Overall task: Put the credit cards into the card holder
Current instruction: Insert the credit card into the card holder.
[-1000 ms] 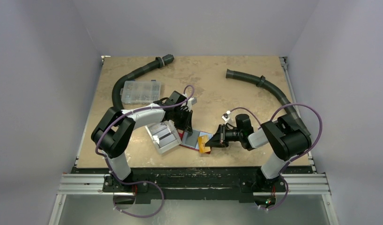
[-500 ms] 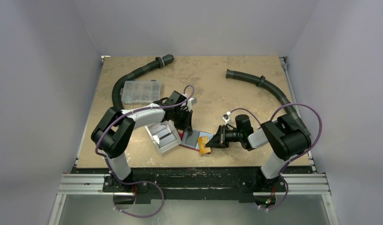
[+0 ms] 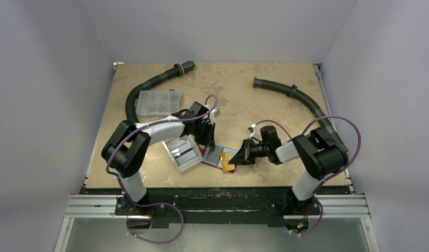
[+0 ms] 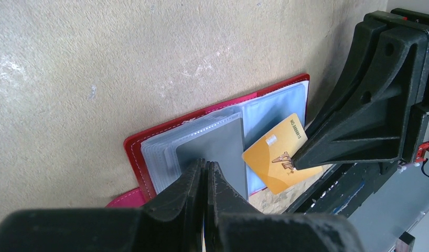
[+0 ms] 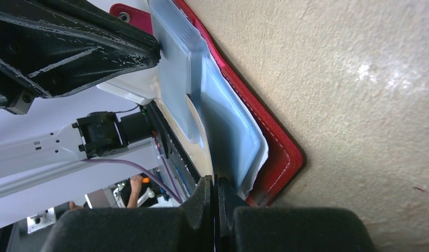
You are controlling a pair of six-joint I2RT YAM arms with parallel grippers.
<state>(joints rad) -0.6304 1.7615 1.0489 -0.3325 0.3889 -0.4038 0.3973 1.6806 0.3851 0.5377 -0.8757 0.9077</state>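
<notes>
**Here, both end effectors meet at the open card holder**

Now the card holder (image 4: 135, 152) lies open and flat on the desk (image 3: 233, 89), near its front edge and between the two arms. Its red cover faces down and its clear sleeves (image 4: 160, 152) face up. In the top view its left edge lies just beside the white bin (image 3: 172, 157).

The left end effector (image 4: 204, 169) has its fingers pressed together, with the tips down on the sleeve stack at the back left of the grey card (image 4: 217, 147). That card lies flat on the holder's left half. Whether the fingers pinch the card, a sleeve, or only press on them cannot be told. The right wrist view shows the same tip touching the edge of the sleeves, close to the pink snap tab (image 5: 129, 14).

The right end effector (image 4: 295, 164) comes in low from the right, its fingers pressed together and pinching the yellow card (image 4: 272, 160) by its right edge. The yellow card is tilted, with its far end over the holder's right-hand sleeves and its near end jutting past the holder toward the desk's front edge. From here it is unclear whether the card has entered a sleeve.

Farther back, a clear compartment box (image 3: 158, 102) sits behind the left arm, and two black hoses curve along the desk, one on the left (image 3: 144, 86) and one on the right (image 3: 293, 94).
</notes>
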